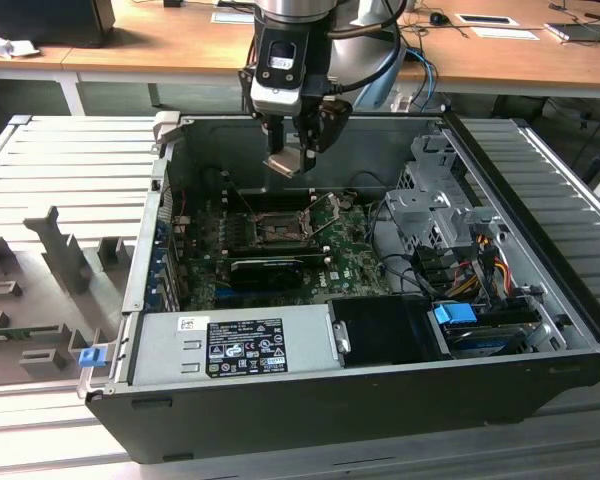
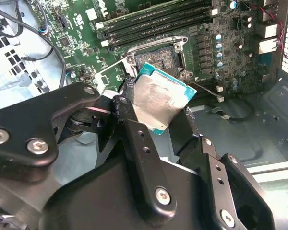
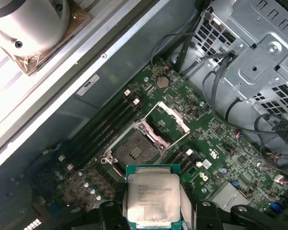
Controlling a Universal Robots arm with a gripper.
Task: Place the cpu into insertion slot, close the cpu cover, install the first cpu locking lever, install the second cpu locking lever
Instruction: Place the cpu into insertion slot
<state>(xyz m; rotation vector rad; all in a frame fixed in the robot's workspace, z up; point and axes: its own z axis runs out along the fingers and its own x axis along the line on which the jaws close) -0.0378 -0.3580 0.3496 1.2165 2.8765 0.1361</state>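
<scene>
Silvery-grey cpu (image 3: 152,197) pinched by opp. edges in claw (image 1: 292,150), metal top up, hanging clear above motherboard (image 1: 350,255); empty insertion slot (image 1: 270,228) below, slightly toward exterior view's left, w/ cpu cover (image 3: 176,116) raised open beside it, no contact yet.
</scene>
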